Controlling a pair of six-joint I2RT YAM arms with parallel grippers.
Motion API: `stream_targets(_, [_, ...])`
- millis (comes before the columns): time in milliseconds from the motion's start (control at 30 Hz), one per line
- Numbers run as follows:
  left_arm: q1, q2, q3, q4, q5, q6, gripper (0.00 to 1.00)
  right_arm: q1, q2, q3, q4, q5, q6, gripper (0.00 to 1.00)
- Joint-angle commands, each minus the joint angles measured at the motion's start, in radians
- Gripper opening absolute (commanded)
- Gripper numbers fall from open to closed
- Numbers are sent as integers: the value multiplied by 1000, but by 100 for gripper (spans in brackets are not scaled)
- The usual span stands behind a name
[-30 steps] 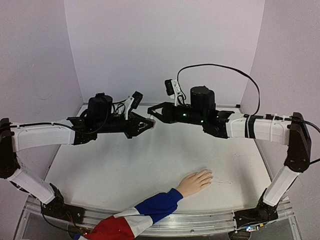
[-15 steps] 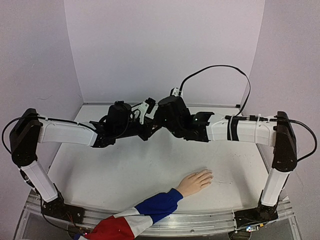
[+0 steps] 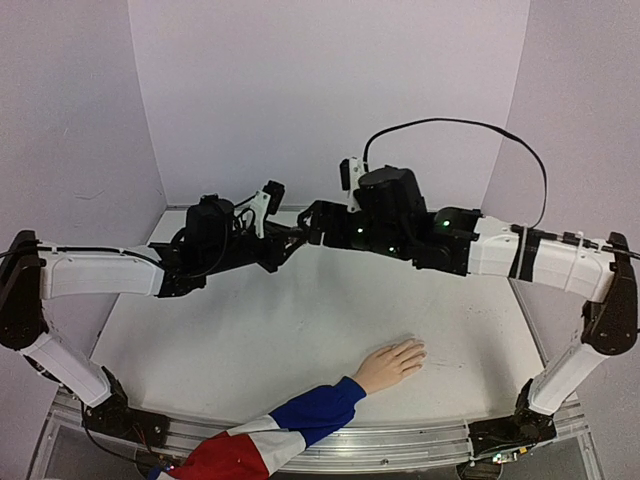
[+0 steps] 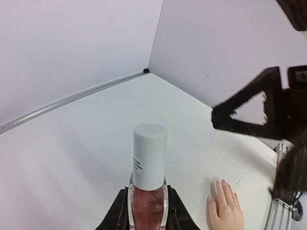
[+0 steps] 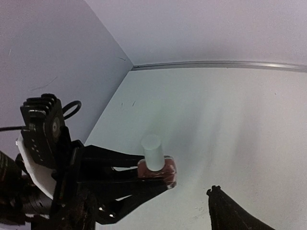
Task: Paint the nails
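My left gripper [image 3: 291,243] [image 4: 147,191] is shut on the glass body of a small pinkish bottle [image 4: 146,208] [image 5: 158,171] and holds it in the air with its white cap [image 4: 149,160] on. My right gripper [image 3: 312,222] faces it from the right, open, with nothing between its jaws. Only one of its fingers [image 5: 228,213] shows in the right wrist view, below and right of the bottle. The pale hand [image 3: 391,364] [image 4: 224,211] lies flat on the table near the front. Its tiny nails [image 3: 418,348] [image 4: 218,182] point right. Neither gripper is near it.
The hand's blue, white and red sleeve [image 3: 290,425] runs off the front edge of the white table [image 3: 250,330]. Pale walls close in the back and both sides. The right arm's black cable [image 3: 450,128] loops above the arms.
The right gripper's jaws have opened. Both arms have swung back up from the lower, closer pose of half a second ago, and the bottle has stayed in the left gripper.
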Motion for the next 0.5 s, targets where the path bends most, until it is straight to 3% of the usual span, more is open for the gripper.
stream_targets(0, [33, -126, 8, -86, 150, -41, 0, -97, -116, -58, 15, -326, -176, 85])
stream_targets(67, [58, -150, 0, -89, 336, -64, 0, -140, -142, -83, 32, -454, -248, 89])
stream_targets(200, [78, -169, 27, -89, 684, -98, 0, -191, -145, -108, 102, -880, -382, 90])
stream_targets(300, [77, -164, 60, -89, 861, -125, 0, -194, -122, -104, 178, -1070, -383, 89])
stream_targets(367, [77, -152, 81, -90, 958, -146, 0, -194, -97, -97, 225, -1149, -360, 85])
stream_targets(467, [74, -136, 99, -90, 1036, -169, 0, -194, -51, -73, 288, -1225, -316, 72])
